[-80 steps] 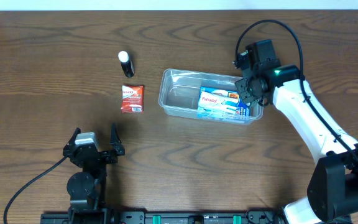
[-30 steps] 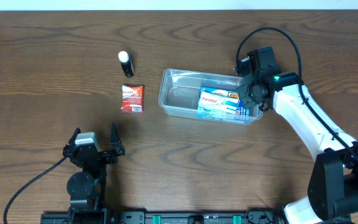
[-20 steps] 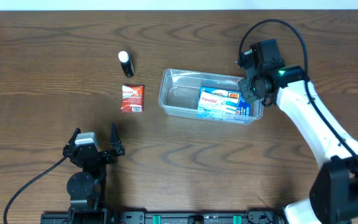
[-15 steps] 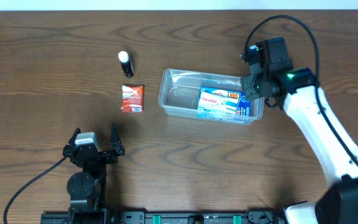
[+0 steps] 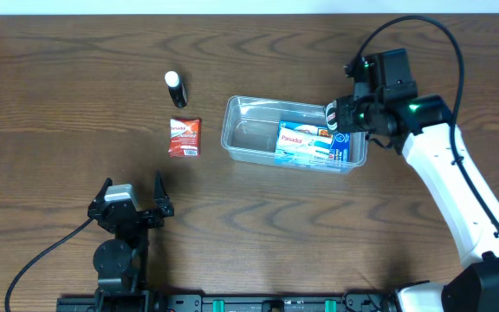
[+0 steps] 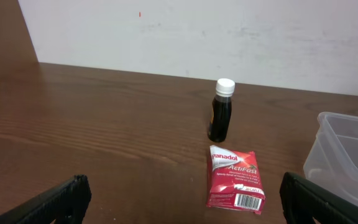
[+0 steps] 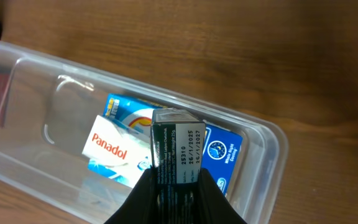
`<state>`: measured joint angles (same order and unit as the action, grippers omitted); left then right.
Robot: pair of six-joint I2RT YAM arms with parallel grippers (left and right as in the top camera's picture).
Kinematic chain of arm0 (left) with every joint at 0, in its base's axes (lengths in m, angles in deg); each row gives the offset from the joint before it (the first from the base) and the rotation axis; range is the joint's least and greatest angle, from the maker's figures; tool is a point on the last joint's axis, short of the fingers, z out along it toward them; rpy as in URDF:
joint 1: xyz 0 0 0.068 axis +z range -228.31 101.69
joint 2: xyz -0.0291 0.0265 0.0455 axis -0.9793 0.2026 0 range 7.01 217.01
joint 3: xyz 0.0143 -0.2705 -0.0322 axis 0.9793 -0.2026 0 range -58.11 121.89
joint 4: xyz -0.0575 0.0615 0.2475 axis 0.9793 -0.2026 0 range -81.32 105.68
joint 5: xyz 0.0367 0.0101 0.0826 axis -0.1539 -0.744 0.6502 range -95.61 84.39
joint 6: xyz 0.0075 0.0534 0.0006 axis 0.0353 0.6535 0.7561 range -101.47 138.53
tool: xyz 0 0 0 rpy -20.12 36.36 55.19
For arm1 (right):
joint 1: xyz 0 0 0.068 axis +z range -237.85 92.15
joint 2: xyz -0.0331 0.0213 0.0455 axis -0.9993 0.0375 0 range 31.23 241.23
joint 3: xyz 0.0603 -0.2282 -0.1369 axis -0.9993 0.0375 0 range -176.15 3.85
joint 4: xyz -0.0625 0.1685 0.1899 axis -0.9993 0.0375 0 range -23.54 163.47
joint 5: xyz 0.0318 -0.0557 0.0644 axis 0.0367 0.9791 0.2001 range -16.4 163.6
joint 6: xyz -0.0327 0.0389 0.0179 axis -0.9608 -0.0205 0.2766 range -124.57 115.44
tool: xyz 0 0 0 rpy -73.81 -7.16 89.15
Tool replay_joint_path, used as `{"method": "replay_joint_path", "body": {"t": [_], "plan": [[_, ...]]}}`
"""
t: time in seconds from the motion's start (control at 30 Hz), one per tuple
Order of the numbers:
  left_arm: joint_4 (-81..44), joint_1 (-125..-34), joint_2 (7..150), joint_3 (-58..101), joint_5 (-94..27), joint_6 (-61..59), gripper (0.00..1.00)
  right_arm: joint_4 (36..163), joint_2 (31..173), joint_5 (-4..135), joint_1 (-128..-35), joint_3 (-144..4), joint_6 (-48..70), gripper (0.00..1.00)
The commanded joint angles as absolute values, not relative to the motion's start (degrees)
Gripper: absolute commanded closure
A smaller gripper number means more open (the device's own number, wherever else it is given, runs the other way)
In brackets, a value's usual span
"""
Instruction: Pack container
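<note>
The container is a clear shallow tub at the table's middle, with a blue Panadol box lying flat in its right half. My right gripper hangs over the tub's right end, shut on a small dark box. In the right wrist view that dark box stands on end between my fingers, its white date label facing up, above the blue box and the container. My left gripper rests open near the front left, holding nothing.
A red Panadol ActiFast box lies left of the tub, and a small dark bottle with a white cap stands behind it. The left wrist view shows the red box, the bottle and the tub's corner.
My right gripper has risen and turned, so it now reaches leftward over the tub's right end, still shut on the dark box. The left arm has not moved.
</note>
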<state>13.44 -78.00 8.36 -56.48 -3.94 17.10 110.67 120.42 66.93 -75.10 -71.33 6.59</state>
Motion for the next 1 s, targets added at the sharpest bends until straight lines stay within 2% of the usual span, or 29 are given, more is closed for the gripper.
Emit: {"method": "replay_joint_path", "body": {"t": [0.0, 0.3, 0.83, 0.97], "plan": [[11.7, -77.7, 8.4, -57.9, -3.5, 17.6, 0.02, 110.6, 120.6, 61.6, -77.9, -71.9, 9.4, 0.99], [11.7, -77.7, 8.4, -57.9, -3.5, 17.7, 0.02, 108.5, 120.6, 53.6, -82.7, -68.7, 10.2, 0.99], [11.7, -77.7, 8.4, -57.9, -3.5, 17.6, 0.02, 94.6, 120.6, 54.7, -83.1, -55.9, 11.3, 0.98], [11.7, -77.7, 8.4, -57.9, -3.5, 17.7, 0.02, 93.3, 120.6, 54.8, -83.1, -54.8, 11.3, 0.96]]}}
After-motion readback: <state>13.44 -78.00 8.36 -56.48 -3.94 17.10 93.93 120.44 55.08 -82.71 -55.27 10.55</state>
